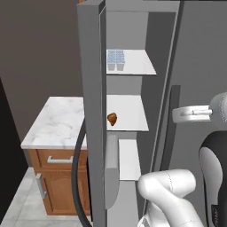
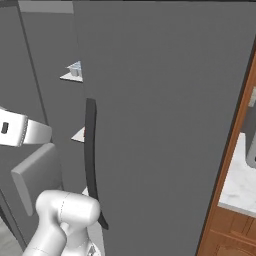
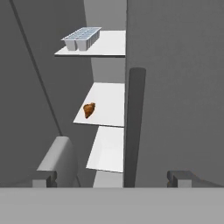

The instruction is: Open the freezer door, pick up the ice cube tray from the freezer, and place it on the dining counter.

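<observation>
The freezer door (image 1: 92, 111) stands swung open, edge-on at the left, its dark curved handle (image 1: 78, 177) low on the outer side. Inside the freezer (image 1: 126, 35) the pale blue-white ice cube tray (image 1: 115, 59) (image 3: 82, 38) (image 2: 75, 68) sits on the top white shelf (image 3: 109, 46), at its left front corner. My gripper (image 3: 113, 178) (image 1: 176, 114) is open and empty. It hovers outside the compartment, in front of the plain door's dark handle (image 3: 134, 127), well below and short of the tray. The dining counter is out of view.
A brown pastry-like lump (image 3: 89, 109) (image 1: 112, 118) lies on the middle shelf. A grey door bin (image 1: 111, 168) (image 3: 59, 157) juts from the open door's inner side. The plain grey fridge door (image 2: 165, 125) stays closed at right. A small marble-topped drawer cabinet (image 1: 57, 124) stands left.
</observation>
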